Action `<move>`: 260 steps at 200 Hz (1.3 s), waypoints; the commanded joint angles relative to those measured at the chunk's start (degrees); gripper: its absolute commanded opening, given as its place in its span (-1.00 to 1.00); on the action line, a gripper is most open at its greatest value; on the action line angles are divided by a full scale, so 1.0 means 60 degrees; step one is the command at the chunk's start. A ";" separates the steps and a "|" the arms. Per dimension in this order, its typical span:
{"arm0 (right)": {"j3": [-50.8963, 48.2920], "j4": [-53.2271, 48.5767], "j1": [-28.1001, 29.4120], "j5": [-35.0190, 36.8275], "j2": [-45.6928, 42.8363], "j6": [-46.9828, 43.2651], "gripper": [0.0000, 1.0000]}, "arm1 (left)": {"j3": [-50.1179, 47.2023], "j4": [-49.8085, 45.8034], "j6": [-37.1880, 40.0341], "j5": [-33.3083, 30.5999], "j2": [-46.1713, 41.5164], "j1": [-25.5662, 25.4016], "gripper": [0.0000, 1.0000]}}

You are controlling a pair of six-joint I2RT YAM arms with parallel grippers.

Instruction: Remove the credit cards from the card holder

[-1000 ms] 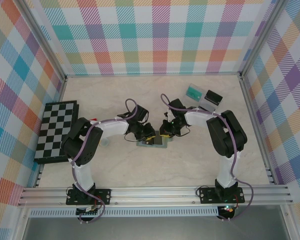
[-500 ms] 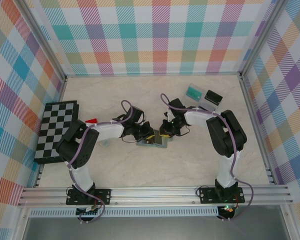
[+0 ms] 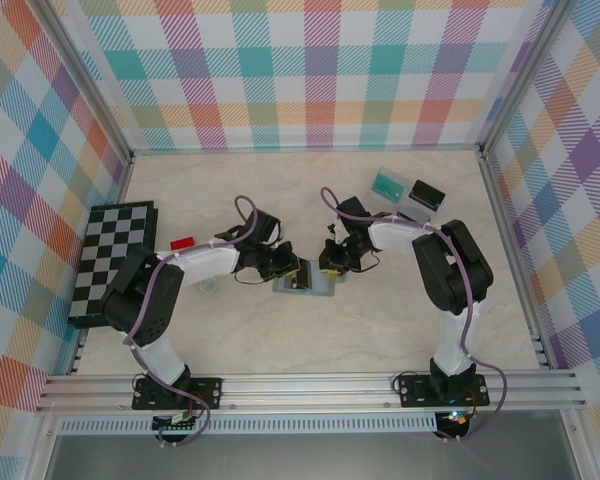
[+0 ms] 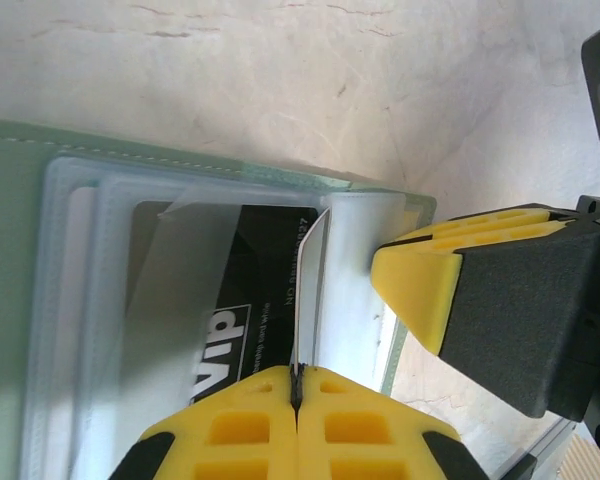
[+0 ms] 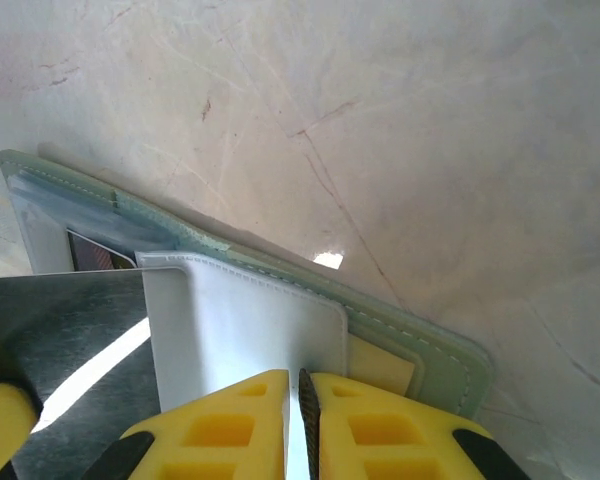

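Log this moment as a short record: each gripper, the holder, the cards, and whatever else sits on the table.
Left gripper: shut on the dark card at its edge
Right gripper: part open at a panel of the card holder
Card holder: lying on the table between the grippers
Yellow card: edge shows under that panel
Elsewhere: chequered board, clear tray

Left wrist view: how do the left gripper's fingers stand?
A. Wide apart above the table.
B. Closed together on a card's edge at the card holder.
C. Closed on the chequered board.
B: the left gripper pinches the raised edge of the dark card in the card holder.
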 commanded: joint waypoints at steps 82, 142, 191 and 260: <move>-0.0042 0.0041 -0.0160 -0.0086 -0.1974 0.0195 -0.22 | 0.0919 -0.1343 0.0668 -0.0767 -0.2014 0.0392 -1.00; -0.0019 0.0981 -0.0460 -0.1676 -0.3196 0.1036 0.22 | 0.0636 0.1145 -0.0880 0.0825 -0.2333 0.0770 -1.00; -0.0291 0.3270 -0.0876 -0.4030 -0.3107 0.2753 0.27 | 0.0580 0.2784 -0.1811 0.2106 -0.2165 0.1095 -1.00; -0.0124 0.4558 -0.1246 -0.5250 -0.3079 0.3538 -0.22 | 0.0696 0.3186 -0.2169 0.2669 -0.1904 0.1249 -1.00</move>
